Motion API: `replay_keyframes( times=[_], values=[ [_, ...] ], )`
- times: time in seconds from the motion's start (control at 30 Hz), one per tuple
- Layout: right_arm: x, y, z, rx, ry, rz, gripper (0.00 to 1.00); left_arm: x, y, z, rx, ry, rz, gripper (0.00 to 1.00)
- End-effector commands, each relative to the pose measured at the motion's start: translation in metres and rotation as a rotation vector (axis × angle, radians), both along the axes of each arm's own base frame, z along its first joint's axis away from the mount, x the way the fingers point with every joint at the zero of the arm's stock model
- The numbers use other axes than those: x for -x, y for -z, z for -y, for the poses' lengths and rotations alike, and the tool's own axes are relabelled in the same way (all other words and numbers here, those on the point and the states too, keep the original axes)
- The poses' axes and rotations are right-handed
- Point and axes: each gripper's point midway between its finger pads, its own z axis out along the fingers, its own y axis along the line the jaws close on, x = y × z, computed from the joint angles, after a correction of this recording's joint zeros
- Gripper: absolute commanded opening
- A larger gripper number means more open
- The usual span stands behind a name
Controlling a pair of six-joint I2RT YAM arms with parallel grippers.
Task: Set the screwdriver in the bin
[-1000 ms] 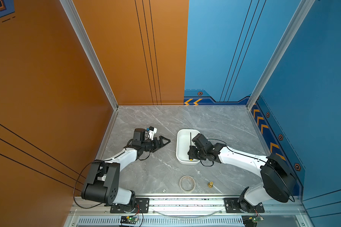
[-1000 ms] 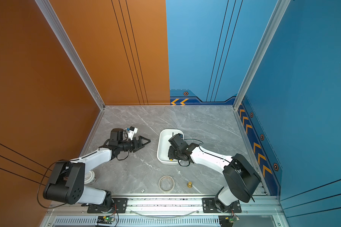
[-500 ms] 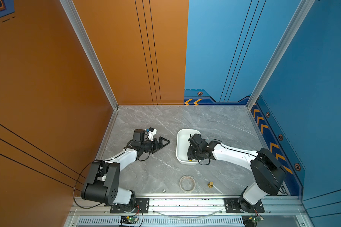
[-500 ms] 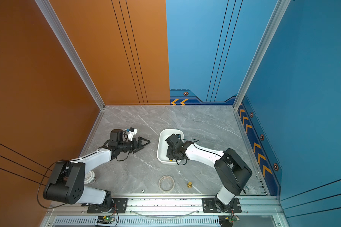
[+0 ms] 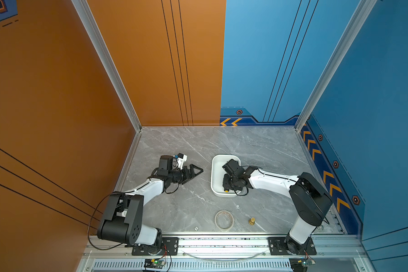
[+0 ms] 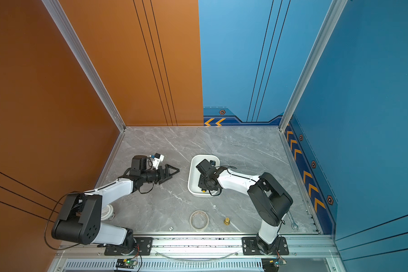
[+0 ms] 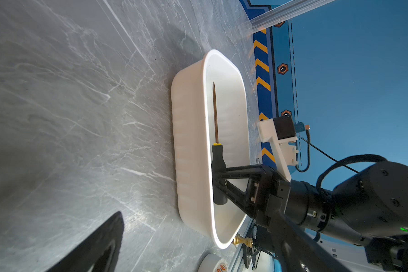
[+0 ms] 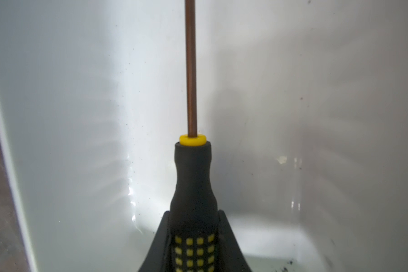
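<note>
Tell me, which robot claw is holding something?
The right gripper, shut on the screwdriver inside the bin; the left gripper holds nothing.

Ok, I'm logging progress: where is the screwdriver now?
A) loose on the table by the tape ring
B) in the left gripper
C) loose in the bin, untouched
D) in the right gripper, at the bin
D: the right gripper is shut on the screwdriver by its handle, with the white walls of the bin around it.
</note>
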Motion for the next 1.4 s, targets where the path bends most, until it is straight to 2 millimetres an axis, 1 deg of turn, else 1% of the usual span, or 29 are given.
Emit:
replay_keyframes(
  times=[0.0, 0.17, 0.2, 0.3, 0.4, 0.57, 0.7, 0.87, 1.0, 1.1, 1.23, 1.37],
  values=[
    [-0.003, 0.000, 0.001, 0.020, 0.004, -0.012, 0.00, 0.003, 0.003, -0.002, 0.005, 0.008, -0.006, 0.98],
    [-0.003, 0.006, 0.000, 0.028, 0.002, -0.025, 0.00, 0.004, 0.005, -0.001, 0.004, 0.009, -0.012, 0.98],
    [-0.004, 0.007, -0.001, 0.029, 0.002, -0.025, 0.04, 0.004, 0.006, -0.001, 0.003, 0.008, -0.013, 0.98],
    [-0.003, 0.010, -0.001, 0.032, 0.000, -0.034, 0.07, 0.005, 0.007, -0.001, 0.002, 0.009, -0.015, 0.98],
    [-0.003, 0.012, -0.001, 0.036, -0.001, -0.037, 0.19, 0.006, 0.007, -0.002, 0.002, 0.009, -0.016, 0.98],
    [-0.002, 0.015, 0.001, 0.047, 0.001, -0.038, 0.33, 0.005, 0.007, -0.002, 0.001, 0.007, -0.015, 0.98],
    [-0.002, 0.016, 0.002, 0.049, 0.003, -0.038, 0.39, 0.005, 0.008, -0.002, -0.001, 0.005, -0.015, 0.98],
    [-0.002, 0.014, 0.001, 0.045, -0.004, -0.035, 0.43, 0.005, 0.008, -0.002, -0.001, 0.006, -0.014, 0.98],
    [-0.005, 0.001, 0.000, 0.042, -0.015, -0.009, 0.46, 0.006, 0.007, -0.004, -0.012, 0.006, -0.015, 0.98],
    [-0.006, -0.015, 0.008, 0.077, -0.019, 0.011, 0.48, 0.005, 0.003, -0.008, -0.052, 0.002, -0.003, 0.98],
    [-0.007, -0.044, 0.015, 0.082, -0.037, 0.060, 0.50, 0.005, -0.011, -0.018, -0.137, -0.022, 0.040, 0.98],
    [-0.008, -0.078, 0.027, 0.106, -0.098, 0.123, 0.50, 0.003, -0.032, -0.037, -0.247, -0.087, 0.120, 0.98]
  ],
)
